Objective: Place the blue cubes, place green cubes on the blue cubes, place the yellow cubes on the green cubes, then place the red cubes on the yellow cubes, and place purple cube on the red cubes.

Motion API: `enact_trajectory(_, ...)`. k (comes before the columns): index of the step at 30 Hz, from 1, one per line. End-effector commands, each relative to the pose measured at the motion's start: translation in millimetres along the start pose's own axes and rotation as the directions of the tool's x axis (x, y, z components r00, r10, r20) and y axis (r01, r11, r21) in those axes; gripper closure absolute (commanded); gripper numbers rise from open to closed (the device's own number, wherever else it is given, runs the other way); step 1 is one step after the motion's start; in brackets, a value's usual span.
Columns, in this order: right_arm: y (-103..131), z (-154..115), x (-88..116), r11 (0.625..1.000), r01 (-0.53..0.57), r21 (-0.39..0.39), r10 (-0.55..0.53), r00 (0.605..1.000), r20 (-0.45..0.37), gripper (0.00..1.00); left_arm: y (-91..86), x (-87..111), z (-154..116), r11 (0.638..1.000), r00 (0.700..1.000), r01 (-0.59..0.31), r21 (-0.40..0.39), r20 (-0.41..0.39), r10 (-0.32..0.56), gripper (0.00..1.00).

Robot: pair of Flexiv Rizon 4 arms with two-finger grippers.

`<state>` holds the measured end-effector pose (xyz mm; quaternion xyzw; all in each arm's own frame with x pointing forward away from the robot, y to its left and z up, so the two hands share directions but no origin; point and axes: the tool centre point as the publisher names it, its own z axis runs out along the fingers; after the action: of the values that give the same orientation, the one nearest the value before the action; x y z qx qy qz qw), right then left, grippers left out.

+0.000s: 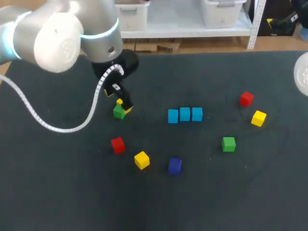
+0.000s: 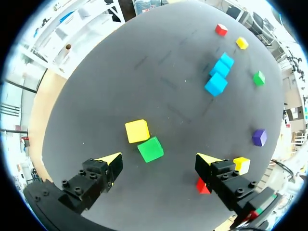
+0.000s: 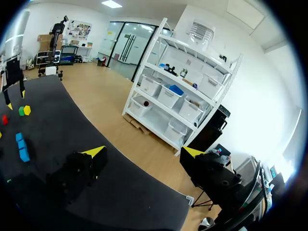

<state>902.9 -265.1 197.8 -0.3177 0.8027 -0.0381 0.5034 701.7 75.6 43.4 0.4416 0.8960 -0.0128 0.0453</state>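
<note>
Presently, left gripper point(image 2: 160, 160) wide apart above green cube point(image 2: 150, 149); right gripper point(image 3: 143, 152) apart, empty.

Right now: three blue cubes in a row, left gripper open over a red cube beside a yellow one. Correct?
Not quite. The cube under the open left gripper is a green cube, not red; the left wrist view shows it. The rest holds: a yellow cube sits right beside it, and the three blue cubes are in a row.

dark table point(image 1: 57, 192) carries scattered coloured cubes point(image 1: 185, 114).
</note>
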Motion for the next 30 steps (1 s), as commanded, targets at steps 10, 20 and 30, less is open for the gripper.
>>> enact_trajectory(10, 0.9, -1.1, -0.8, 1.000, -0.001, 0.003, 0.001, 1.000, -0.003, 0.00, 7.5, -1.0, 19.2, 0.998, 0.998, 0.061, -0.007, -0.004, -0.061, 0.00)
enact_trajectory(20, 0.9, -1.1, -0.8, 1.000, -0.001, 0.003, 0.001, 1.000, -0.003, 0.00, 6.3, -3.2, 34.2, 0.997, 0.996, 0.077, -0.014, -0.036, -0.077, 0.55)
enact_trajectory(30, 0.9, -1.1, -0.8, 1.000, -0.001, 0.003, 0.001, 1.000, -0.003, 0.00, 6.4, -3.9, 40.0, 0.997, 0.995, 0.077, -0.023, -0.059, -0.078, 0.53)
